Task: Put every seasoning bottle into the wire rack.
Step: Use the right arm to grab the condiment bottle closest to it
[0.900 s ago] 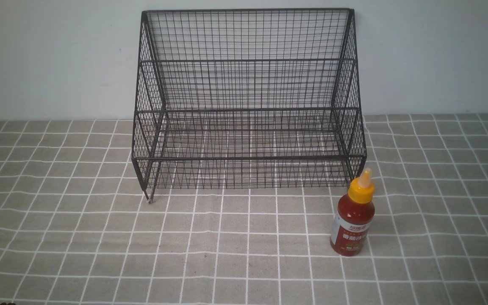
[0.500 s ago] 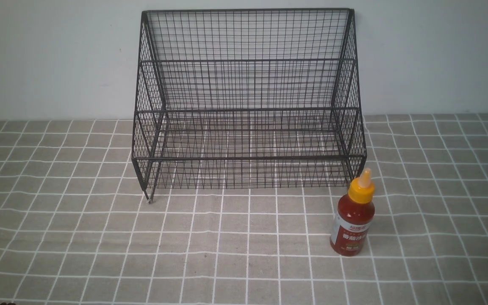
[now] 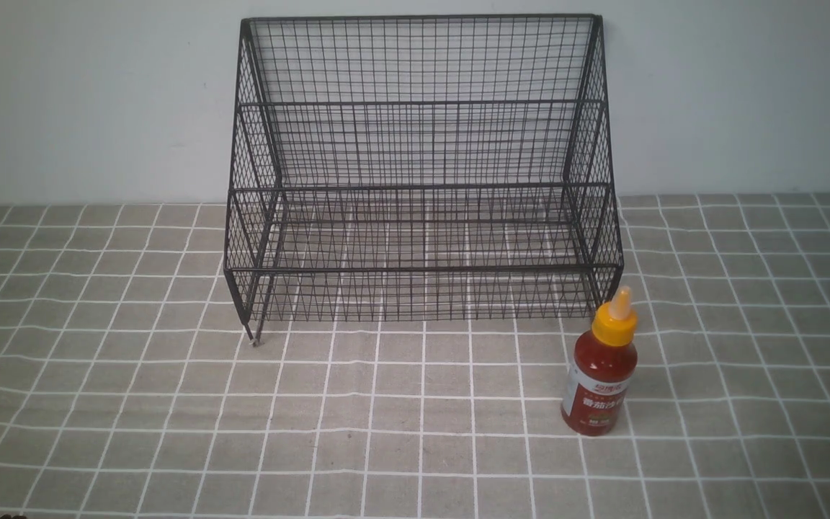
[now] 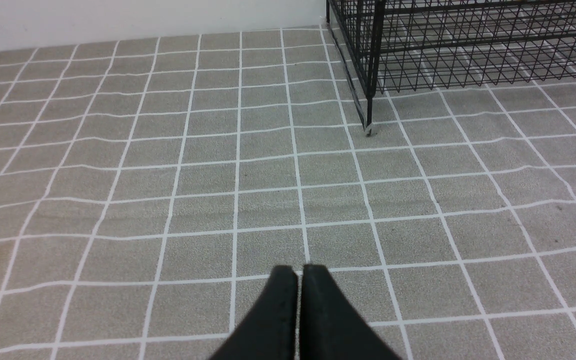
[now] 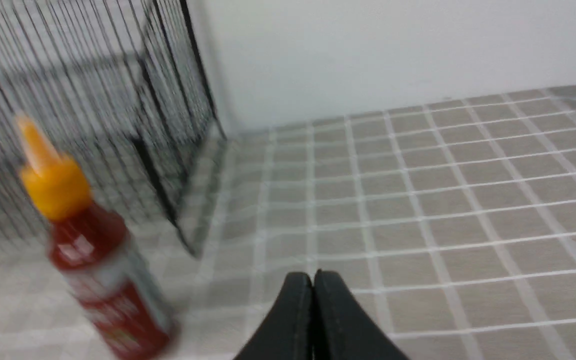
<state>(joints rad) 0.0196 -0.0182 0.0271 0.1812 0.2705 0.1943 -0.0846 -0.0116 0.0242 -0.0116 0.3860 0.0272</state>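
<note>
On checked cloth (image 3: 134, 404): rack (image 3: 422, 268), bottle (image 3: 600, 382)

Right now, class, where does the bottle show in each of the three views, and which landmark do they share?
Front view: the bottle stands upright on the cloth, by the right front corner of the rack.
Left wrist view: not in it.
Right wrist view: blurred and close up, before the rack's mesh.
Shared landmark: the rack, in all three.

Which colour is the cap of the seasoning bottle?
The cap of the seasoning bottle is yellow-orange, clearest in the front view.
</note>
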